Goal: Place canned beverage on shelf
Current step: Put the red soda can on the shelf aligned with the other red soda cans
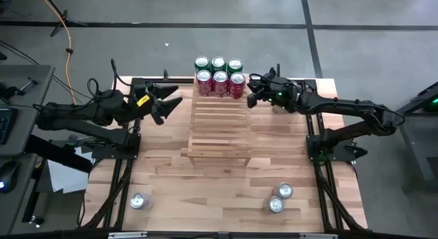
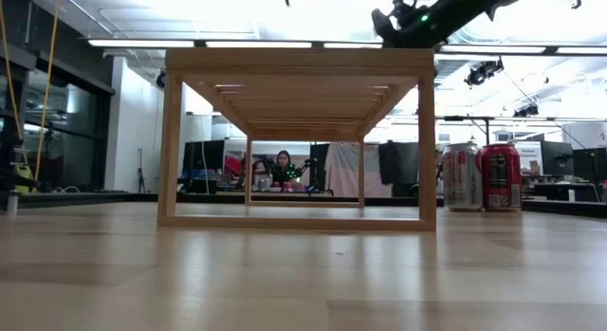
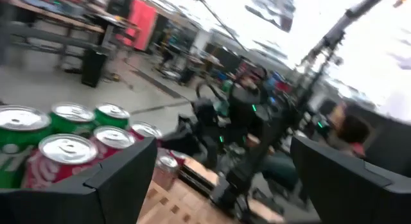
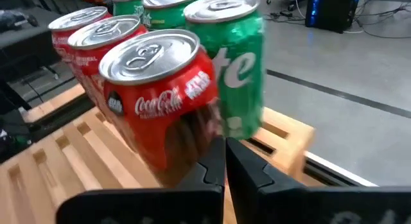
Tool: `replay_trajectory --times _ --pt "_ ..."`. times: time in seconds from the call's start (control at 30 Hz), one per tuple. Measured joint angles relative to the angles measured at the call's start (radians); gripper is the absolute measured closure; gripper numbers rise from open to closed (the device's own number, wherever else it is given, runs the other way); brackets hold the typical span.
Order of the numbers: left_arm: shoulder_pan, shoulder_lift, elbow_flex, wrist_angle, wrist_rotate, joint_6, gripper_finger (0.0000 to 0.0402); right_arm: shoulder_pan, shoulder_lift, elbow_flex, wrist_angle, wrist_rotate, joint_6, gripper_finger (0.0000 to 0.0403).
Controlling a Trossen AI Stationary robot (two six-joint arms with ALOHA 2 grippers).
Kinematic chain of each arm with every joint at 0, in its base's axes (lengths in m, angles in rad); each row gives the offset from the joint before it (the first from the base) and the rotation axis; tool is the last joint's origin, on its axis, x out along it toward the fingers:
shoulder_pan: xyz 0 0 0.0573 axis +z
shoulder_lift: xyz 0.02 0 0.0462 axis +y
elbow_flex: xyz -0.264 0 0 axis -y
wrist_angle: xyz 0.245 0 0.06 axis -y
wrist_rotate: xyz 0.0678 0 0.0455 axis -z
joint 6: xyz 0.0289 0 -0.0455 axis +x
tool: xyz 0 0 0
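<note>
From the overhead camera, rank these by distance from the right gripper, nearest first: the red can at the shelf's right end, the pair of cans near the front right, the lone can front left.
From the right gripper:
1. Red can, just beside it on the shelf.
2. Pair of cans, front right of the table.
3. Lone can, front left, farthest.

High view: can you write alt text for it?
Six cans, three green behind three red, stand on the far end of a slatted wooden shelf. The open left end effector and shut right end effector flank them; three more cans stand on the near tabletop.
</note>
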Motion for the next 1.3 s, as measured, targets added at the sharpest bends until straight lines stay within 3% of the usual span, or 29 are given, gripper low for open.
replay_trajectory --times 0.2,0.47,0.83,1.0,1.2,1.3 --pt "0.008 -0.01 0.001 -0.033 0.029 0.102 0.0051 0.005 -0.17 0.0 -0.145 -0.056 -0.049 0.0403" --pt "0.082 0.013 0.001 -0.092 0.13 0.19 0.0051 0.029 -0.346 0.0 -0.14 -0.366 -0.016 0.0403" --pt "0.096 0.024 0.0 -0.125 0.154 0.306 0.0068 0.103 -0.327 0.0 -0.072 -0.396 -0.015 0.0403" --pt "0.048 0.025 0.0 -0.141 0.211 0.283 0.0155 0.117 -0.304 0.0 -0.073 -0.396 -0.014 0.0403" --pt "-0.016 0.025 0.0 -0.196 0.284 0.149 0.0366 0.119 -0.298 0.0 -0.07 -0.396 -0.014 0.0403" --pt "-0.034 0.025 0.0 -0.211 0.286 0.125 0.0385 0.119 -0.298 0.0 -0.06 -0.396 -0.011 0.0403"
